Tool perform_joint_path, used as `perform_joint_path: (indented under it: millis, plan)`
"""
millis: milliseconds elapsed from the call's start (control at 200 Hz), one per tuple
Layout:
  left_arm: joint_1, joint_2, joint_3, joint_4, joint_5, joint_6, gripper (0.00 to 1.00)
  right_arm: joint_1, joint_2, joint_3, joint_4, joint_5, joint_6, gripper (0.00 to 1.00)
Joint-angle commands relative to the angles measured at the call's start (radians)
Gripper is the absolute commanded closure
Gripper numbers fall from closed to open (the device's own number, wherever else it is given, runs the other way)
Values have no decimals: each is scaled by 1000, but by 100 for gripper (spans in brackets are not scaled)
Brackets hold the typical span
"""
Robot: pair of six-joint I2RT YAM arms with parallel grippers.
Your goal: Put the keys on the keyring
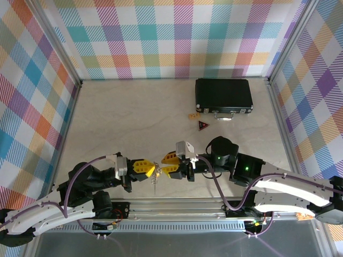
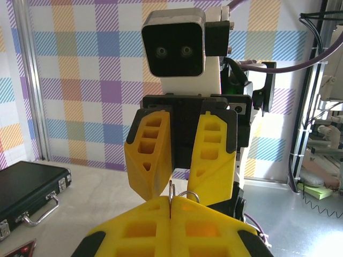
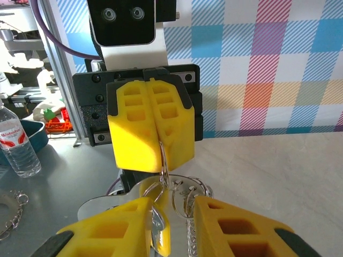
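Observation:
My left gripper (image 1: 151, 168) (image 2: 171, 202) is shut on a thin metal ring (image 3: 162, 160) of the keyring (image 3: 104, 200), holding it off the table near the front edge. The keyring's flat silvery body and small wire loops (image 3: 185, 194) reach into my right gripper (image 1: 165, 163) (image 3: 174, 208), which faces the left one with its jaws apart. A flat silvery piece hangs from a loop against the right gripper's left finger (image 3: 112, 233). A thin silvery piece (image 1: 154, 184) dangles below the two grippers.
A black case (image 1: 223, 96) (image 2: 27, 198) lies at the back right. A small tan tag (image 1: 193, 115) and a dark red triangular tag (image 1: 203, 126) lie in front of it. Plaid walls close three sides. A metal rail (image 1: 177, 206) runs along the near edge.

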Motion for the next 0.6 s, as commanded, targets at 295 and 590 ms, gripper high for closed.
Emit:
perform_joint_path:
  millis: [295,590]
  plan:
    - [-8,2,0,31,28,0,100,9,18,28,62,-28,18,76]
    - [-9,10,7,9,27,3,100,10,26,39,50,-49,16,77]
